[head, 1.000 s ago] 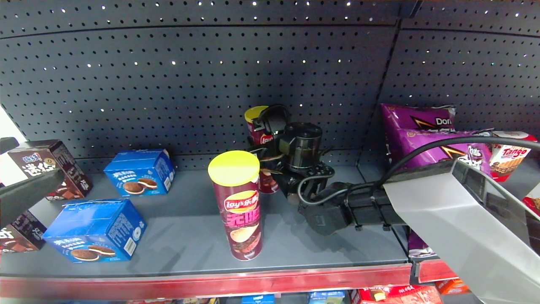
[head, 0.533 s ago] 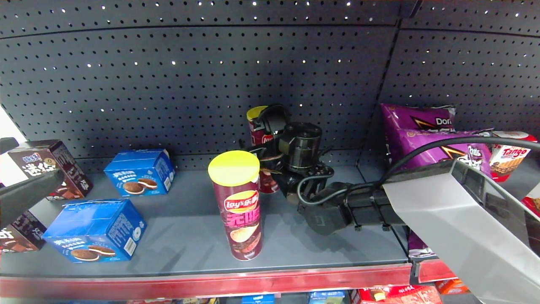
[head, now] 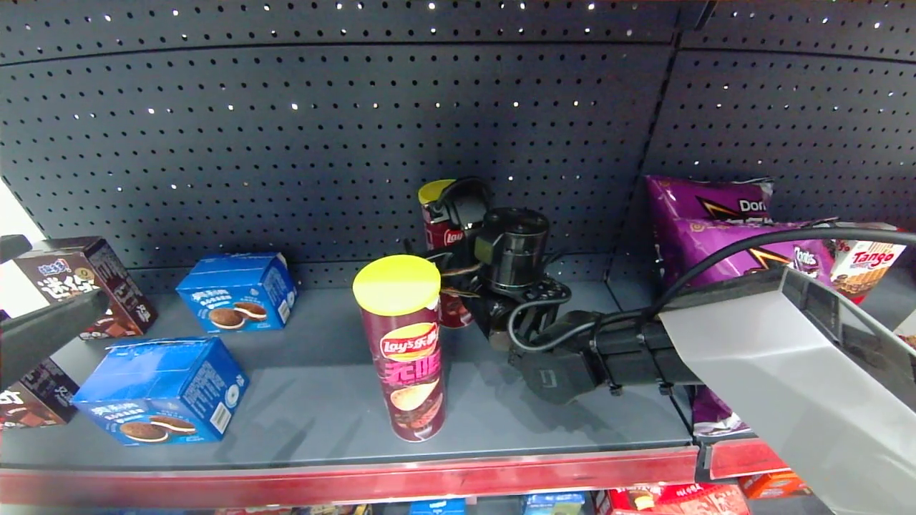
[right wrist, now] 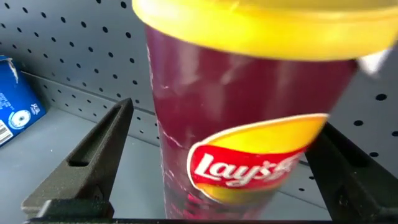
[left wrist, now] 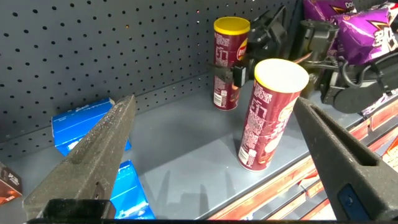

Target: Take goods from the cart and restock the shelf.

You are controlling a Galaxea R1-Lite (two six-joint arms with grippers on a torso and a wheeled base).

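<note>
Two maroon chips cans with yellow lids stand upright on the grey shelf (head: 308, 400). The front can (head: 404, 350) (left wrist: 267, 112) is near the shelf's front edge. The rear can (head: 431, 194) (left wrist: 229, 62) (right wrist: 249, 124) stands by the pegboard back wall. My right gripper (head: 447, 266) (left wrist: 245, 65) (right wrist: 224, 168) is open, its fingers on either side of the rear can with a gap showing on one side. My left gripper (left wrist: 214, 109) is open and holds nothing, out in front of the shelf to the left; its arm (head: 43, 329) shows at the left edge.
Two blue cookie boxes (head: 161, 390) (head: 237, 290) and dark brown boxes (head: 82, 282) lie on the shelf's left part. Purple chip bags (head: 715, 229) and a wafer pack (head: 869, 265) fill the bay to the right. A red lip (head: 358, 479) runs along the front edge.
My right arm has shifted slightly to the right and toward the front. The rear can stays standing in place. The left arm has not moved.
</note>
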